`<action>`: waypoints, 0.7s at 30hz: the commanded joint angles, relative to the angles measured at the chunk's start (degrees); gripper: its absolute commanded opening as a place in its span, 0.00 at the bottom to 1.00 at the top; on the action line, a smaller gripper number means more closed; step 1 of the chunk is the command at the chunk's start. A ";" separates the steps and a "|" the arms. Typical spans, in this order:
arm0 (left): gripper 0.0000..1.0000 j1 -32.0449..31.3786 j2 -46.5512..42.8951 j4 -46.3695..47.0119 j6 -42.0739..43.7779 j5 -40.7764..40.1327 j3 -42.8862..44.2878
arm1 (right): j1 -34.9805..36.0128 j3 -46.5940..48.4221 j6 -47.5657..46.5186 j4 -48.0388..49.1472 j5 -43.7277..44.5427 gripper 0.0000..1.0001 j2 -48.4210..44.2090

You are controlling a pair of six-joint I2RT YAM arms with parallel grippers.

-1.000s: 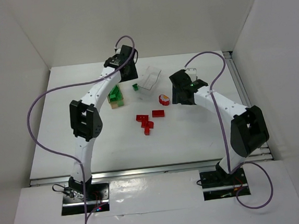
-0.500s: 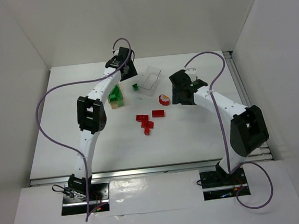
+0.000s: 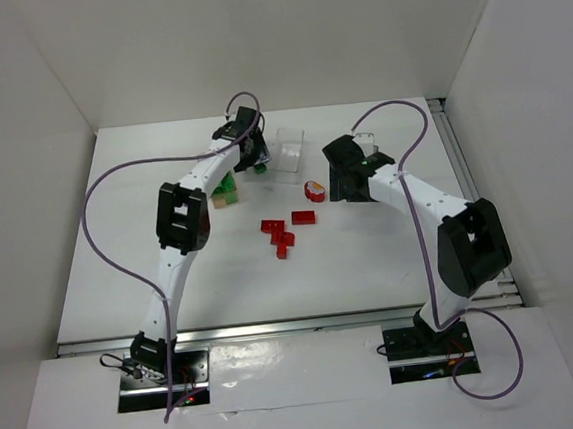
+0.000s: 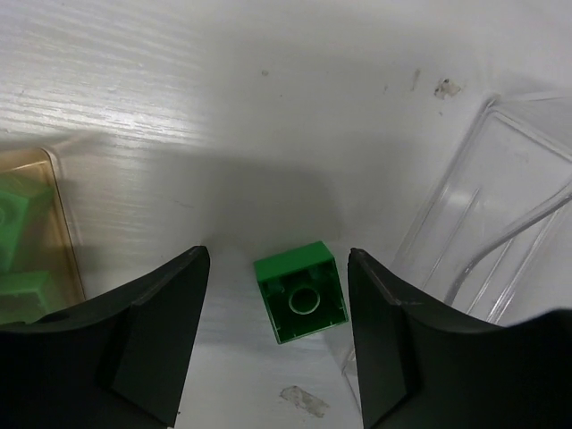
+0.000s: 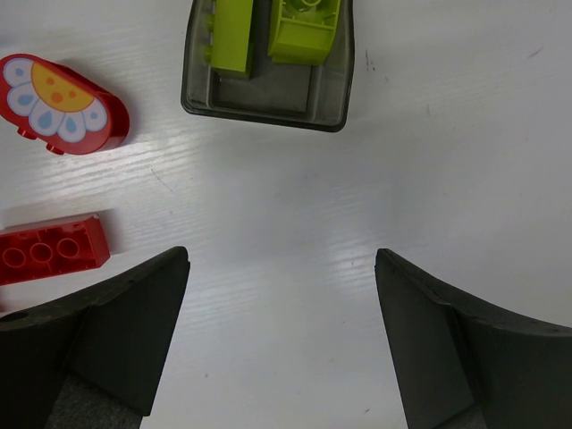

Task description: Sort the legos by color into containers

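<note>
Hovering released, the left hand (image 4: 277, 261) straddles a green lego (image 4: 300, 291) on the worktop (image 4: 268, 107) (the right hand (image 5: 281, 261), likewise released, sits farther off).

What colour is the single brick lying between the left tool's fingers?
Green. The brick shows best in the left wrist view.

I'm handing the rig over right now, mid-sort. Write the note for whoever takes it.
Left gripper: open, straddling a loose green brick, not closed.
Right gripper: open, empty, over the table.
Done: green bricks in the left box; yellow-green bricks in the right box.
Left to do: that green brick, the red bricks and a red oval piece on the table; the clear box looks empty.
</note>
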 commanded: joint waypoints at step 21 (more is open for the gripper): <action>0.16 -2.63 -22.46 -3.24 4.46 -6.84 -10.05 | 1.10 1.60 -0.32 -0.44 1.02 0.92 -0.97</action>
